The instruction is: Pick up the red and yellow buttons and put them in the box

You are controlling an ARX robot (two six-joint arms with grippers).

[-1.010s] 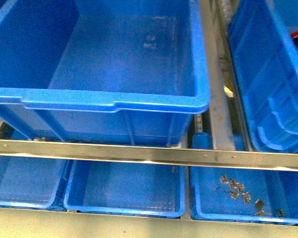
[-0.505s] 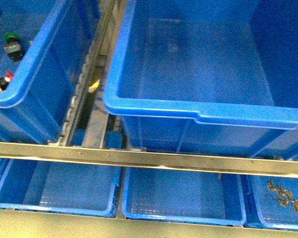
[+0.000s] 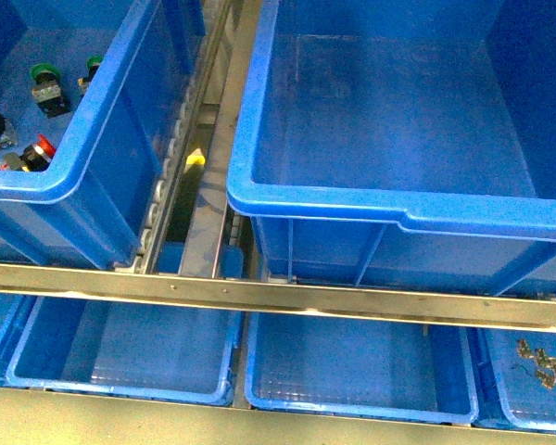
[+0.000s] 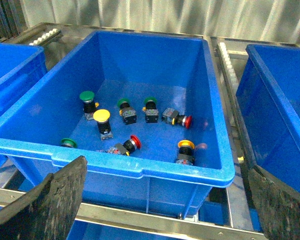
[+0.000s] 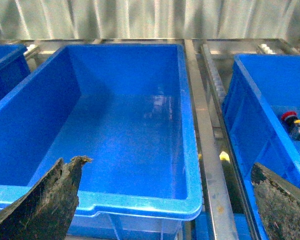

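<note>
Box showing plain deep blue, rim reading lighter blue. Left crate showing same plain blue. Inside it: yellow button wearing bright yellow cap; red button wearing red cap; second red cap glowing alike; amber-yellow cap looking more orange; green caps showing dark green. Switch bodies showing dark grey. Rail showing silver-grey. Near trays showing blue, floors carrying fine grid pattern.

At least nine push-button switches, several deep crates, four shallow trays.
In the left crate I count four green-capped switches, two red-capped switches and two yellow-capped switches.
</note>
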